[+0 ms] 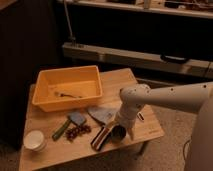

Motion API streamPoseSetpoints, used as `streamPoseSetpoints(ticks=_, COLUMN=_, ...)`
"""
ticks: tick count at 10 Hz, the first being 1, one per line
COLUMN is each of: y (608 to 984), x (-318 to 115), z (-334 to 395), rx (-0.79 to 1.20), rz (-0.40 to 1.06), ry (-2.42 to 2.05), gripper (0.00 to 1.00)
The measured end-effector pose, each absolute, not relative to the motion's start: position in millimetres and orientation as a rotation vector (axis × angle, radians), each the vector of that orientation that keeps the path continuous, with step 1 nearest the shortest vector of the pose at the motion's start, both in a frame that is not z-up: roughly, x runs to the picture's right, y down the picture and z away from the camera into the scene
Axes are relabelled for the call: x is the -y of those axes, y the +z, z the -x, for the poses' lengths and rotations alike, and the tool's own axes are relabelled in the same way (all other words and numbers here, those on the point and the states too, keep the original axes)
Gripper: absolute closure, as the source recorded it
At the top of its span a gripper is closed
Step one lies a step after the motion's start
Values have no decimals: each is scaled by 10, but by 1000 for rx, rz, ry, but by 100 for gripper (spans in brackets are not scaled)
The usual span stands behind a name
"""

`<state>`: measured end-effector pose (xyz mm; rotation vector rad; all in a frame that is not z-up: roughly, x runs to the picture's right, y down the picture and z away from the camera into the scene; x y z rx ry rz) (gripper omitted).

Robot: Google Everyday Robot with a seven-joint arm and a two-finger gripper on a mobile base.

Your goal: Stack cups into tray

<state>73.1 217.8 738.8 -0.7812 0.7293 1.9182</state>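
One small dark item in tray (46,86); open gripper (119,131) outside.

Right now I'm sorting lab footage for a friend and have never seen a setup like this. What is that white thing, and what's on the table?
The white thing is a robot arm, reaching in from the right. Its two-finger gripper hangs low over the front right of the wooden table, open, with nothing visibly held. The single camera looks down on the table from above and in front. On it sit a large deep yellow-orange plastic tray, a small round white cup at the front left corner, a bunch of dark red grapes, a thin green stick-like item and a dark tube-shaped object lying beside the gripper.
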Motion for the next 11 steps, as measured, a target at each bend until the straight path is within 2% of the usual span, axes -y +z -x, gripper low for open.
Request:
streamPoseSetpoints(ticks=3, y=7499, x=-2269, z=-747, rx=-755, rz=820, ry=1900, gripper=20)
streamPoseSetpoints(ticks=7, y=7431, x=-2157, z=-580, rx=-835, rz=971, ry=1817, gripper=20)
streamPoseSetpoints(ticks=11, y=7377, x=-2175, z=-577, rx=-868, rz=972, ry=1776, gripper=20)
